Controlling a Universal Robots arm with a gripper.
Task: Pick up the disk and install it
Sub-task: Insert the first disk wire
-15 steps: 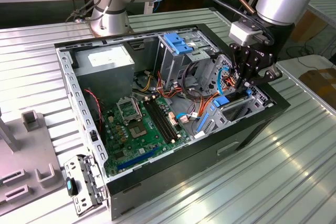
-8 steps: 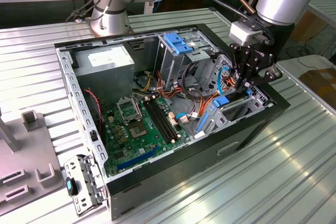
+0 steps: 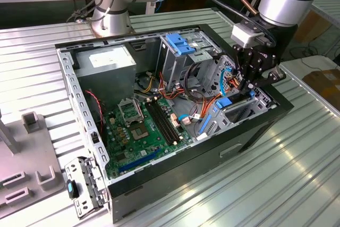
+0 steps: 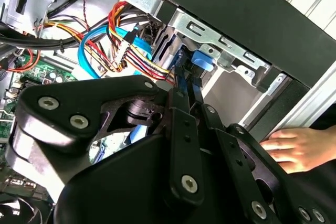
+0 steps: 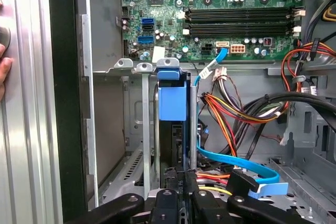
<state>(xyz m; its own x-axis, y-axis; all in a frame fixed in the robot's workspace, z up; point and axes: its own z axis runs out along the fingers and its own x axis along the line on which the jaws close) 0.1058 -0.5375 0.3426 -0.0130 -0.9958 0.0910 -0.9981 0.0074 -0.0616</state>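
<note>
Externally viewed: gripper [image 3: 254,81] lowered over the drive cage [image 3: 249,104] at the open computer case's [image 3: 175,163] 3 o'clock end, toward the exterior view's right. Blue of the disk [image 3: 223,102] just visible below the fingers, standing on edge inside the cage. Motherboard [image 3: 143,131] well apart, toward 8 o'clock from the tool.

Second wrist view: black fingers [image 4: 181,124] drawn close together, clamped on the thin edge of the disk [image 4: 185,77]. Blue carrier tab [image 4: 202,60] just beyond the fingertips, touching the metal cage rail. A hand [image 4: 289,148] resting on the table at the tool's 3 o'clock.

First wrist view: disk [image 5: 173,98] directly ahead of the gripper [image 5: 181,195], long axis running straight away along the tool's own line, blue rail end against the cage's top lip. Judged partly seated in its slot; insertion direction in line with the fingers. Blue data cable [image 5: 236,161] lying loose just beside the slot.
</note>
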